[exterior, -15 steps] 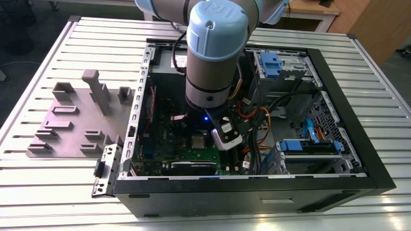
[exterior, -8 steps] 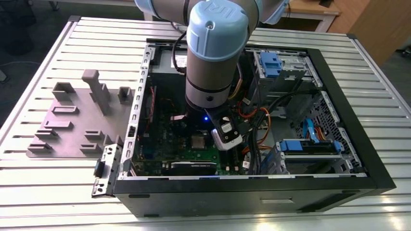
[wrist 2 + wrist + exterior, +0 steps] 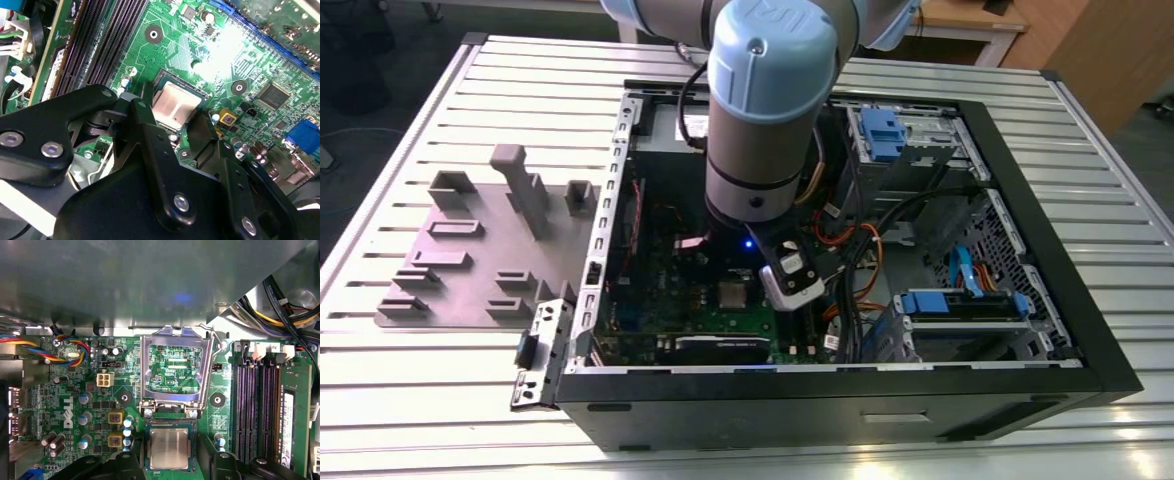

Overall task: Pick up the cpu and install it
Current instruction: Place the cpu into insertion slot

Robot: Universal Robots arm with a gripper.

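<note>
Gripper (image 3: 175,119), fingers spread, is straddling the cpu (image 3: 169,448) sitting in its socket (image 3: 170,426), centre of the exterior view; socket frame (image 3: 145,371) is standing open, unclamped

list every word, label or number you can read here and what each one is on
On the motherboard: a large white maker's logo, legible, but a brand name, so not quoted.
Inside the socket frame: tiny white board print, too small to read.
On the memory stick: a label too small to read.
On the cpu: no print shows.
</note>
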